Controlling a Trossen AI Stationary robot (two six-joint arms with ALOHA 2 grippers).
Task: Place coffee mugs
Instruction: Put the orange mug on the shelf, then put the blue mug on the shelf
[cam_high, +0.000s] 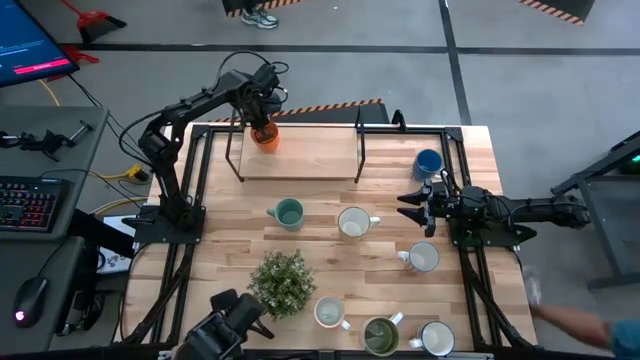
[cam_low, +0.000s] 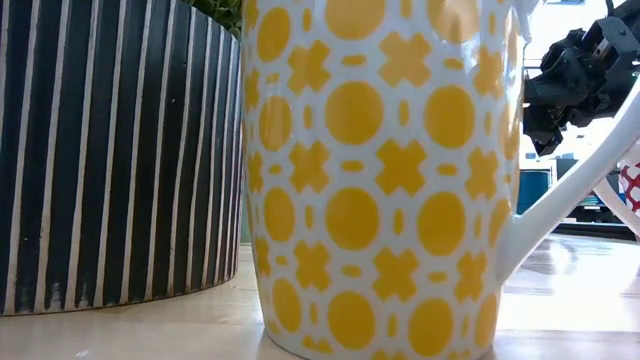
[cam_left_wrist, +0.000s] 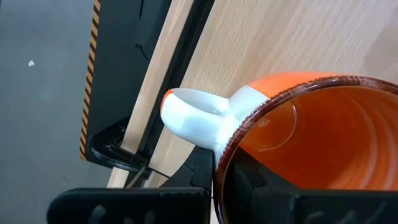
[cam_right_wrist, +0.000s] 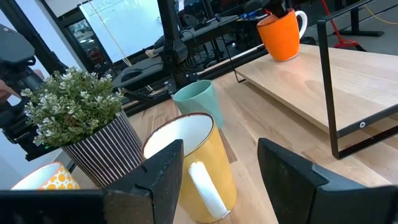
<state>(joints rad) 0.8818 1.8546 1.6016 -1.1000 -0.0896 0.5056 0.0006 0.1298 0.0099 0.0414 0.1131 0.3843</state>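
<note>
High view is showing the left end effector (cam_high: 264, 128) gripping the orange mug (cam_high: 266, 137) at the far-left corner of the raised wooden shelf (cam_high: 300, 150) at the back of the desk (cam_high: 230, 230); its fingers are closing on the rim, and in the left wrist view the mug's white handle (cam_left_wrist: 199, 118) is sticking out sideways w/ the shelf edge right under it; can't tell if the mug is touching the shelf or hanging just above it.

Right end effector (cam_high: 412, 208) is sitting w/ fingers partly open, holding nothing, over the right side of the desk, pointing toward the middle; the right wrist view is looking past its fingers at a yellow-sided mug (cam_right_wrist: 193, 162), w/ the teal mug (cam_right_wrist: 198, 98) behind that and the potted plant (cam_right_wrist: 84, 118) beside it.

Other mugs are all standing on the desk: blue mug (cam_high: 428, 162) near the back right, teal one (cam_high: 288, 213) left of centre, white ones at (cam_high: 354, 222), (cam_high: 423, 258), (cam_high: 330, 314) and (cam_high: 436, 339), olive-green mug (cam_high: 381, 335) at the front edge btw two of the white ones; plant (cam_high: 281, 281) is near the front, middle-left.

Low view is mostly getting filled by a yellow-patterned mug (cam_low: 380, 170) beside the striped plant pot (cam_low: 115, 150).
</note>
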